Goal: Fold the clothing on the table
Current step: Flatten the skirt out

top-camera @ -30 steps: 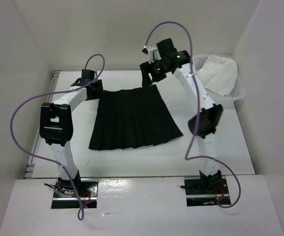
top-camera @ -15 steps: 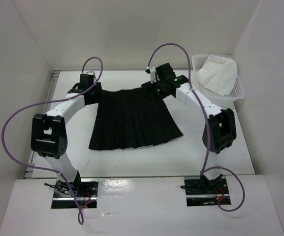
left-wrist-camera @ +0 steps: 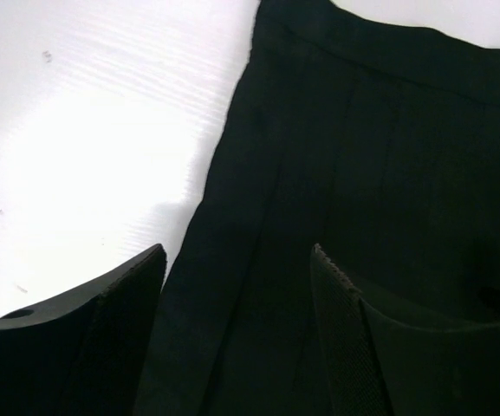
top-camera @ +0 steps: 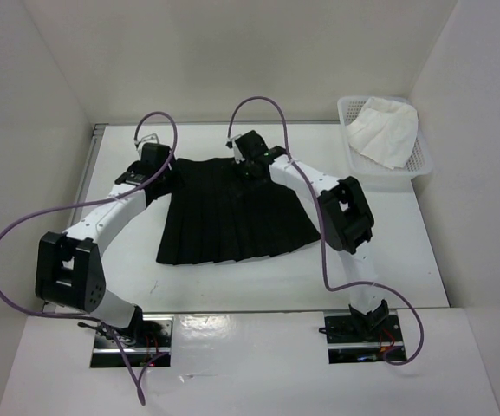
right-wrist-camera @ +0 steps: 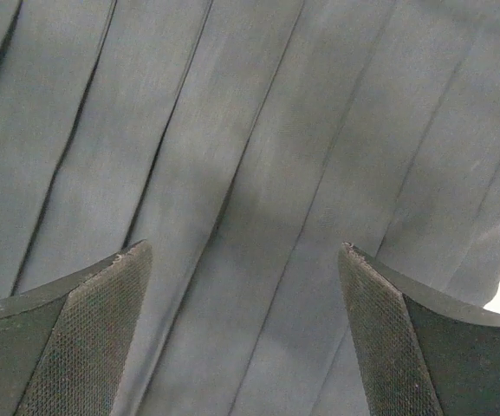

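The clothing, a black pleated skirt [top-camera: 232, 212], lies flat on the white table [top-camera: 388, 251] with its narrower waistband at the far side. My left gripper [top-camera: 157, 165] hovers over the skirt's far left corner. It is open in the left wrist view [left-wrist-camera: 237, 260], with one finger [left-wrist-camera: 120, 334] over the skirt's side edge, the other [left-wrist-camera: 345, 338] over the fabric [left-wrist-camera: 362, 156], and nothing between them. My right gripper [top-camera: 250, 165] is low over the middle of the waistband area. Its wrist view [right-wrist-camera: 243, 251] shows it wide open above the pleats [right-wrist-camera: 258, 130], holding nothing.
A white mesh basket [top-camera: 425, 154] holding a white cloth [top-camera: 379, 130] stands at the far right corner. A grey rail [top-camera: 94, 147] runs along the table's left edge. White walls enclose the table on three sides. Purple cables loop above both arms.
The right arm has swung left and down, from the skirt's far right corner to the waistband's middle, and its jaws have opened wider. The left arm has risen a little.
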Robot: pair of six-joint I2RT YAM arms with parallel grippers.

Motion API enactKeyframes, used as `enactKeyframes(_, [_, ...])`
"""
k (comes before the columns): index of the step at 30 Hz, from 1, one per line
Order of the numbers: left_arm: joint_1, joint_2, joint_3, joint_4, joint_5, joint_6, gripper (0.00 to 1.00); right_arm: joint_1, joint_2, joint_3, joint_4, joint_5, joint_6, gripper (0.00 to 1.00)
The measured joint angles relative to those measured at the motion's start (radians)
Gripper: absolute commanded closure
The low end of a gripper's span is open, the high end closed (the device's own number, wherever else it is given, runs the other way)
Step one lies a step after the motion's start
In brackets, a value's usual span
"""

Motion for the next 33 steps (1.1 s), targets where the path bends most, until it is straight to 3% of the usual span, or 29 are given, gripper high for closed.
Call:
enactKeyframes(7, [-0.001,-0.076,-0.054,-0.05,-0.048,-0.066,0.01,-0.001,0.116,0.198,-0.012,0.058,0.053,0.02])
enactKeyframes(17, [-0.01,-0.103,-0.054,-0.109,-0.113,-0.137,0.0,0.0,0.268,0.482,-0.075,0.061,0.116,0.02])
enactKeyframes(33, [-0.01,-0.171,-0.114,-0.143,-0.138,-0.188,0.0,0.018,0.34,0.463,-0.131,0.087,0.179,0.02])
